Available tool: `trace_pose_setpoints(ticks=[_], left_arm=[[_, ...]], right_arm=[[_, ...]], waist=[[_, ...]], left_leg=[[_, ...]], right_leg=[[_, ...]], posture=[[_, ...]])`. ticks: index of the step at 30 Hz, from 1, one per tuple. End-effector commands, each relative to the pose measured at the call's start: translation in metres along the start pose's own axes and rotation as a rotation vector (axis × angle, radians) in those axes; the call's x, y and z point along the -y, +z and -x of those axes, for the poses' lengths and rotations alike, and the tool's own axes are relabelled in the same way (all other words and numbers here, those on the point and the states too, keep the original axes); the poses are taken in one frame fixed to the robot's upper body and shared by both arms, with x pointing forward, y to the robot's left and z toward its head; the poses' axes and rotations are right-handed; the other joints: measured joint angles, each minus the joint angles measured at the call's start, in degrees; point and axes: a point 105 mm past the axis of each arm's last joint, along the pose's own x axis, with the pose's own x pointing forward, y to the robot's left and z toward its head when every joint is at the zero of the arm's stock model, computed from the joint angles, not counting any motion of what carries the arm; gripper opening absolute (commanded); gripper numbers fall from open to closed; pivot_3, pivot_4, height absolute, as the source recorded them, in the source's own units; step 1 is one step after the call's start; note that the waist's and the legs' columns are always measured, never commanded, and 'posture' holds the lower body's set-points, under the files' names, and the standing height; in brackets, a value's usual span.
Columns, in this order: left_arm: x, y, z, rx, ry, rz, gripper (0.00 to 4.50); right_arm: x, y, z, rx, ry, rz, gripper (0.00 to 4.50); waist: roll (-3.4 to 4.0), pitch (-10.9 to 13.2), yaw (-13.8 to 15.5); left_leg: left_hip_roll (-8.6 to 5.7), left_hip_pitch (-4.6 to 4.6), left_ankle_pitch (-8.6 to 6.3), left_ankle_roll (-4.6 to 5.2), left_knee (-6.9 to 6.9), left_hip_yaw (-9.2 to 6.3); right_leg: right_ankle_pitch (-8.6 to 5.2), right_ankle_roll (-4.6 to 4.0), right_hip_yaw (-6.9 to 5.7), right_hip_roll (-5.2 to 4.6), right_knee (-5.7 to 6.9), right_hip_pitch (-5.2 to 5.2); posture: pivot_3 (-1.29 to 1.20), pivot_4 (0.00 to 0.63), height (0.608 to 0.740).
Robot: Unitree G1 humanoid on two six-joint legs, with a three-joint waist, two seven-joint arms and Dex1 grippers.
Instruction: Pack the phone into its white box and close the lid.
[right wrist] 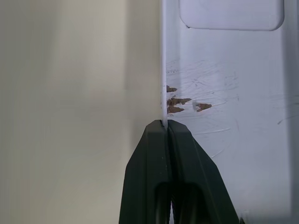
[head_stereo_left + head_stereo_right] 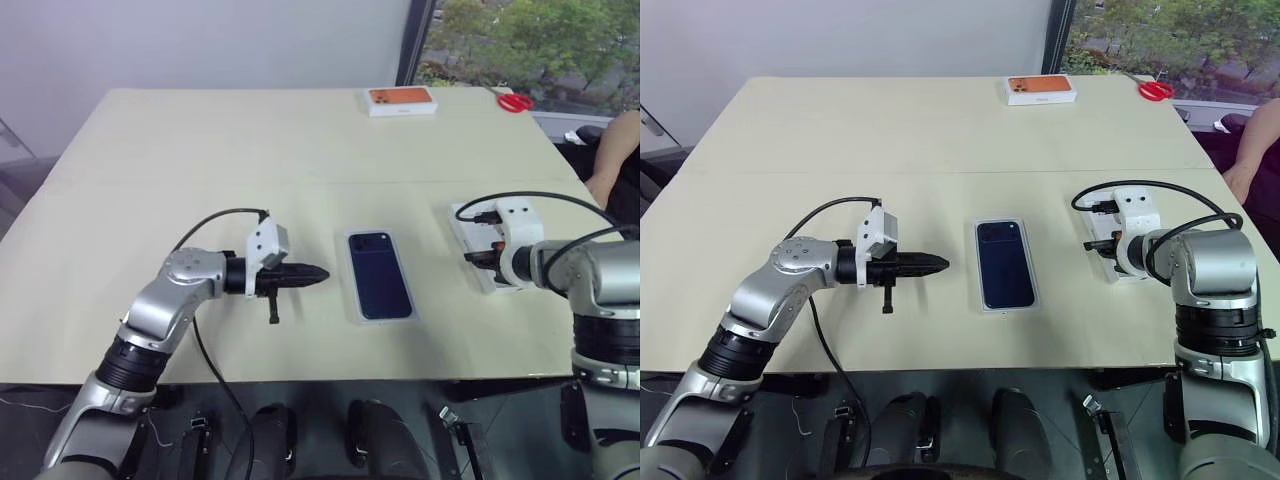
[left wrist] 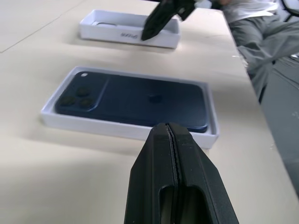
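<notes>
Right wrist view: right gripper (image 1: 167, 123) pinches the lid (image 1: 224, 93) wall. Left gripper (image 2: 318, 274), pressed together, hangs beside the phone (image 2: 379, 274) in the white box (image 2: 354, 300) near the table's (image 2: 200, 150) front edge.

Wide rectangular table (image 2: 200, 150) with a pale cream matte top, a faint seam running across its middle. Near the front edge: a shallow white cardboard box base (image 2: 356, 305) at centre, and to its right a deeper white cardboard lid (image 3: 107, 31), open side up. At the far edge: a flat white box with an orange top (image 2: 401, 100) and, further right, red-handled scissors (image 2: 514, 102).
</notes>
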Motion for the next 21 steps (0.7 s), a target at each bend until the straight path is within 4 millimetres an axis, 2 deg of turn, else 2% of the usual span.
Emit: trace_pose_setpoints(ticks=[1,3,7,13,16,21], left_arm=[[-0.027,-0.003,0.019,0.009,0.169,-0.005,0.0],[-0.037,-0.008,0.025,-0.001,0.226,0.009,0.0],[-0.047,-0.012,0.031,0.003,0.275,0.023,0.0],[-0.051,-0.015,0.032,-0.009,0.302,0.015,0.0],[-0.05,-0.016,0.03,-0.007,0.303,0.015,0.0],[-0.049,-0.017,0.026,-0.007,0.301,0.02,0.0]], right_arm=[[-0.05,0.046,0.037,0.26,0.291,0.016,0.04],[-0.077,0.052,0.046,0.334,0.474,-0.017,0.04],[-0.133,0.048,0.053,0.385,0.776,-0.116,0.04],[-0.193,0.033,0.062,0.313,1.019,-0.313,0.04],[-0.207,0.023,0.062,0.195,1.017,-0.494,0.04],[-0.213,0.012,0.048,0.118,0.901,-0.685,0.04]], waist=[[0.01,0.0,-0.4],[0.01,0.0,-0.8],[0.0,0.0,-1.0],[0.03,0.0,-1.0],[0.04,0.0,-1.4],[0.02,0.0,-1.4]], left_leg=[[0.01,0.01,0.0,0.0,0.0,0.0],[0.06,0.02,0.0,0.0,-0.01,-0.05],[0.08,0.01,0.0,0.0,-0.04,-0.12],[0.04,-0.02,0.01,-0.01,-0.04,-0.09],[-0.01,-0.03,0.0,-0.01,-0.09,-0.06],[0.04,0.01,0.0,0.0,-0.05,0.01]], right_leg=[[0.0,0.01,0.01,0.01,0.04,-0.02],[0.01,0.01,-0.03,0.06,0.08,-0.02],[0.01,0.01,-0.04,0.04,0.08,0.0],[0.01,0.01,-0.01,-0.08,0.09,-0.03],[0.0,0.0,-0.03,-0.31,0.06,-0.06],[0.0,0.01,0.07,-0.04,0.09,-0.04]], posture=[[0.0,0.15,0.74],[0.0,0.15,0.74],[0.0,0.15,0.74],[0.0,0.15,0.74],[0.0,0.15,0.74],[0.0,0.15,0.74]])
